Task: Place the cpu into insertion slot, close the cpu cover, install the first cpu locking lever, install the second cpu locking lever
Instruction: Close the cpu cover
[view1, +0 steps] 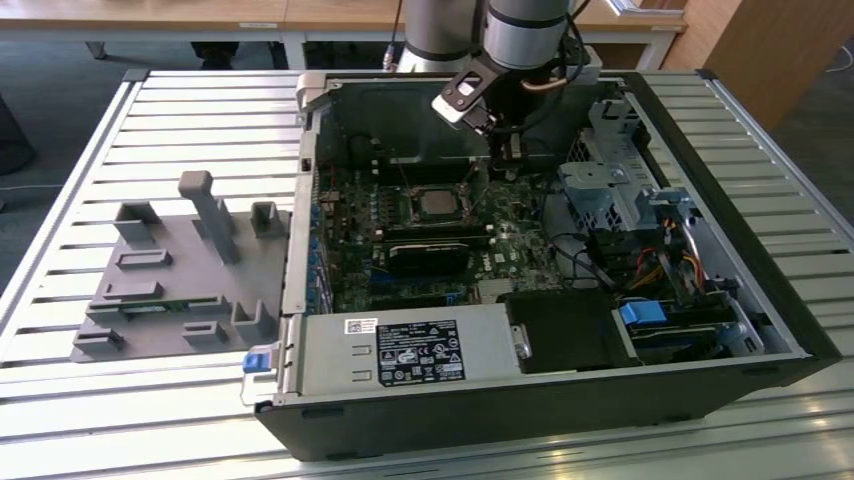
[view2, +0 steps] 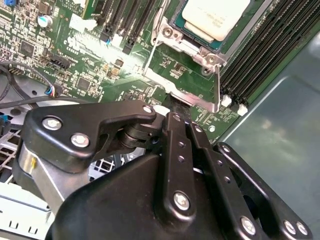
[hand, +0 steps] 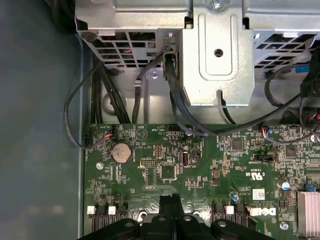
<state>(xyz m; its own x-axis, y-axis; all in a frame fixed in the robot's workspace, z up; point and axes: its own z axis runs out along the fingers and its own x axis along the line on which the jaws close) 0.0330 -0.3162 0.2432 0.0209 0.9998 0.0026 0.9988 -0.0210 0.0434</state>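
The cpu (view2: 215, 17) sits in the insertion slot (view2: 200, 39). The open cpu cover (view2: 192, 96) lies between it and the claw (view2: 176, 104), which is pressed together at the cover's free edge.

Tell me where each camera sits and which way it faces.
Exterior view: off the arm, up high, looking down into the open case; arm and gripper show.
First wrist view: on the arm, facing along the board to a metal cage; gripper shows.
Second wrist view: on the arm, facing over the gripper at the cpu and open cover.
Shared: both wrist views show gripper and board; exterior and second wrist views both show the cpu.
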